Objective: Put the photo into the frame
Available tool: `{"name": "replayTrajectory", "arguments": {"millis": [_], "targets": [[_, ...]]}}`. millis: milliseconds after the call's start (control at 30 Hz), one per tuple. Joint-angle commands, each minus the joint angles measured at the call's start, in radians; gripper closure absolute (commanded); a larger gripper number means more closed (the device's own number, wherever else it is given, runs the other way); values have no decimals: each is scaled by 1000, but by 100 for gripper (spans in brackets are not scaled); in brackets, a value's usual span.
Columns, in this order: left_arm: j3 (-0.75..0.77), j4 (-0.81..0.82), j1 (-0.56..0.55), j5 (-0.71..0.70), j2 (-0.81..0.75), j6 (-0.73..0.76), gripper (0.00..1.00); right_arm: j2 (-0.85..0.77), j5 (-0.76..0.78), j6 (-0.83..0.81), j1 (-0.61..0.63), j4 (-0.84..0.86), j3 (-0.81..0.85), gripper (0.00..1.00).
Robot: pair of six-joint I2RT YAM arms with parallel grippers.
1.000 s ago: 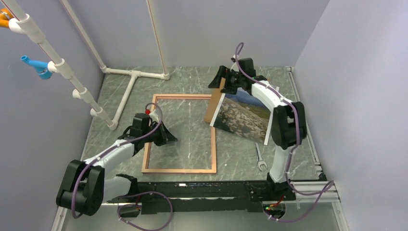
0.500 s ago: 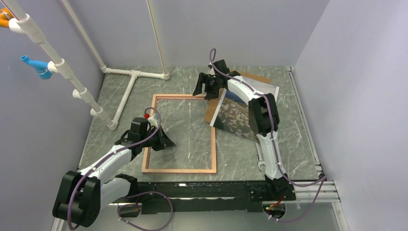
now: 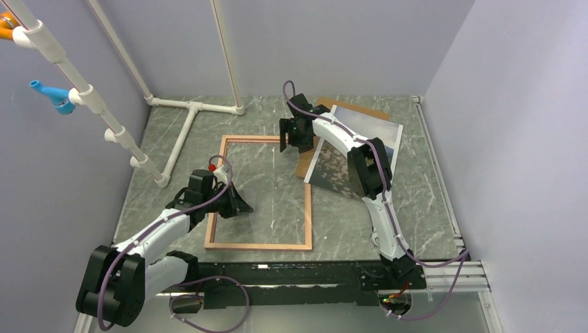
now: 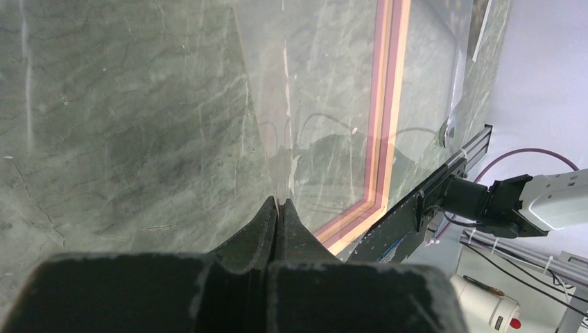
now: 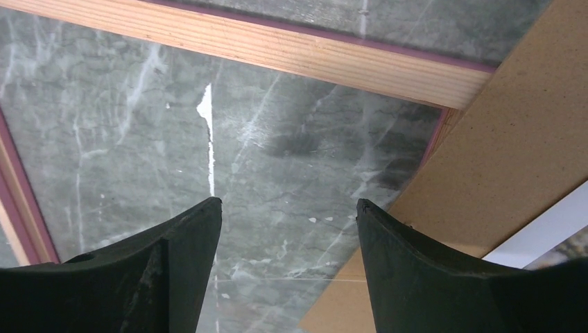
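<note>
The frame [image 3: 258, 245], light wood, lies flat mid-table; it also shows in the left wrist view [image 4: 385, 104] and the right wrist view [image 5: 277, 52]. The photo [image 3: 331, 170] lies picture side up on the brown backing board [image 3: 303, 164], right of the frame, partly under my right arm. My right gripper [image 3: 290, 141] is open and empty above the frame's far right corner; its tips [image 5: 288, 205] stand beside the board's edge [image 5: 499, 152]. My left gripper [image 3: 245, 206] is shut inside the frame near its left rail. At its tips [image 4: 279, 201] is a thin pale line; I cannot tell if anything is held.
A white pipe stand [image 3: 187, 125] lies at the far left of the table, with slanted pipes running up the left wall. Grey walls close in both sides. The black rail [image 3: 298, 270] runs along the near edge.
My right gripper moved down and left to the frame's far right corner. The left arm shifted slightly.
</note>
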Motion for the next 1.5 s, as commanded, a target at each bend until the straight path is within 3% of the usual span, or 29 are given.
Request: {"name": "replayTrajectory", "arguments": {"millis": [0, 967, 1467], "targets": [[8, -12, -1, 14, 6, 30, 100, -28, 113, -36, -13, -106, 29, 26], [-18, 8, -1, 6, 42, 27, 100, -144, 200, -77, -91, -157, -121, 25], [-15, 8, -1, 13, 56, 35, 100, -124, -2, -44, -54, -126, 9, 31]]}}
